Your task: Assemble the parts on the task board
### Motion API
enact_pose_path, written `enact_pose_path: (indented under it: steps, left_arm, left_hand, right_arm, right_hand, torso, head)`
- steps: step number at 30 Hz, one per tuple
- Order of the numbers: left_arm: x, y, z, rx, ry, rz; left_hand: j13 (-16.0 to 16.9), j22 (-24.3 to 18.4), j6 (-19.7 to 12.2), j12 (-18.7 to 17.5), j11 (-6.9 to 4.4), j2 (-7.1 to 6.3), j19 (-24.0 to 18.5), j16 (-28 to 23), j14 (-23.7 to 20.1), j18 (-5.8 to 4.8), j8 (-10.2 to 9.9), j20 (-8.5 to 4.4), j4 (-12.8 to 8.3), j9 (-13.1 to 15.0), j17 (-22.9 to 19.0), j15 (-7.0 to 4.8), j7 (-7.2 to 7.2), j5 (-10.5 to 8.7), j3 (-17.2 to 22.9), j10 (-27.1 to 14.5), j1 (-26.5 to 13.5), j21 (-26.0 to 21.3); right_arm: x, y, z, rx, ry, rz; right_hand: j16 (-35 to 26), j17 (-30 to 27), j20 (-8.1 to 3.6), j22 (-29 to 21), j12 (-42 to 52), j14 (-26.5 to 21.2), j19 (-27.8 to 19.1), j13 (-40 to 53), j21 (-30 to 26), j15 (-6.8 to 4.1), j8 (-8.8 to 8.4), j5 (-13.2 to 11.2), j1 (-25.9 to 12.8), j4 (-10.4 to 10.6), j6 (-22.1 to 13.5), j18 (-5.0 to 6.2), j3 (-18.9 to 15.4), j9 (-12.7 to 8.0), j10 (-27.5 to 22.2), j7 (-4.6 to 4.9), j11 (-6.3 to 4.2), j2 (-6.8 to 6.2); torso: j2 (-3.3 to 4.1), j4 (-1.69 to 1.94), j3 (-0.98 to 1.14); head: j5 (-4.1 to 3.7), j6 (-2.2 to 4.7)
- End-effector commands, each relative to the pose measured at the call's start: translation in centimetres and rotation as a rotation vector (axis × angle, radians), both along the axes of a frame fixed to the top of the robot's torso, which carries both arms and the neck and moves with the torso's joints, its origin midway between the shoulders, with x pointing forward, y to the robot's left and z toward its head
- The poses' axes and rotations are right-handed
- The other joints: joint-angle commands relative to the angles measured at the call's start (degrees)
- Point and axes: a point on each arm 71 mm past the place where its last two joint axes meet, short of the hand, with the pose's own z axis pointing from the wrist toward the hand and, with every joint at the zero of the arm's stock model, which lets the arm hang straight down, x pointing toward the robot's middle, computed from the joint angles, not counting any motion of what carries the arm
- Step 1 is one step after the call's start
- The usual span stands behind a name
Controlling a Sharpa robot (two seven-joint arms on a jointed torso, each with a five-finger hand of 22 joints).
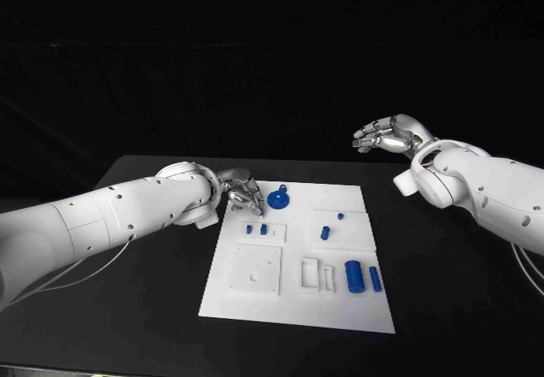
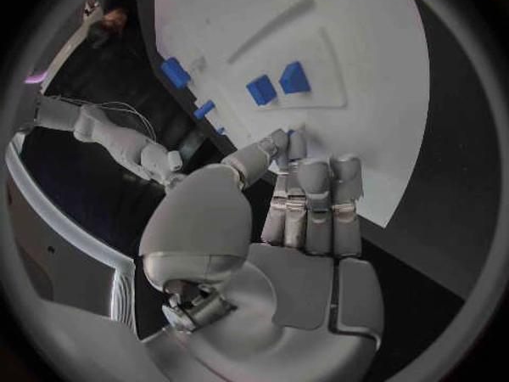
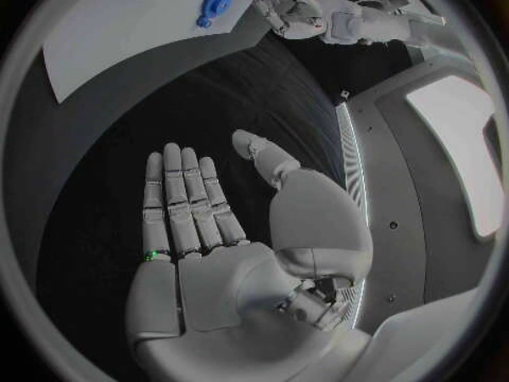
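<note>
The left robot hand (image 1: 241, 195) is hovering over the board's (image 1: 297, 302) far left corner, fingers together, maybe pinching something I cannot make out, the round blue part (image 1: 280, 198) lying at its 3 o'clock, while the right robot hand (image 1: 387, 135) is hanging open and empty above the counter (image 1: 453, 298).

Black table (image 1: 453, 259) carries white task board (image 1: 297, 302), lying flat at its middle.
</note>
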Motion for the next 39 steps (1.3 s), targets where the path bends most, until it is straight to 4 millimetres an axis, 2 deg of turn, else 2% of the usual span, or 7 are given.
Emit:
enact_pose_path:
  steps: [1,18,39]
  left_arm:
    - [-0.38,0.01,-1.10,0.018,0.069,-0.004]
    - [-0.30,0.16,-1.13,0.019,0.073,0.005]
    - [-0.33,0.20,-1.30,0.038,0.094,0.008]
  left_hand:
    - [0.0,0.8,-1.0,-0.5,0.23,0.69,-0.2,0.3,-0.1,2.85,-0.3,-1.08,0.5,-0.2,-0.1,0.36,0.02,0.07,0.3,-0.3,0.0,0.3]
    - [0.1,1.0,-3.0,-1.5,0.49,1.57,-0.5,0.6,-0.4,3.02,-1.2,-0.77,2.4,-1.0,0.0,0.61,0.84,0.10,1.2,-0.4,-0.4,0.5]
    - [0.3,1.0,-2.8,-1.6,0.41,1.76,-0.5,0.7,-0.4,3.11,-0.9,-0.77,2.6,-1.0,0.0,0.54,0.75,0.24,1.4,-0.1,-0.4,0.6]
  right_arm:
    - [-0.04,0.07,0.05,-0.004,-0.006,0.015]
    - [-0.06,0.06,0.05,-0.004,-0.005,0.016]
    - [-0.09,0.03,0.06,-0.004,-0.005,0.016]
  right_hand:
    - [-0.2,-0.1,0.05,0.1,-0.2,-0.2,-0.3,0.0,-0.2,0.38,-0.24,0.0,0.3,0.1,-0.2,0.35,-0.3,-0.1,0.1,0.04,0.09,-0.16]
    - [-0.2,-0.1,0.07,0.1,-0.3,-0.2,-0.3,0.0,-0.3,0.39,-0.24,0.1,0.2,0.1,-0.2,0.36,-0.4,-0.1,0.1,0.06,0.11,-0.18]
    - [-0.2,-0.2,0.07,0.1,-0.3,-0.2,-0.4,0.0,-0.3,0.39,-0.24,0.2,0.1,0.1,-0.2,0.36,-0.5,-0.1,0.1,0.06,0.11,-0.15]
  torso:
    - [0.01,0.02,-0.02]
    - [0.00,0.01,-0.04]
    - [0.01,-0.03,-0.04]
  head:
    - [-0.04,-0.03]
    - [0.05,-0.05]
    - [0.11,-0.12]
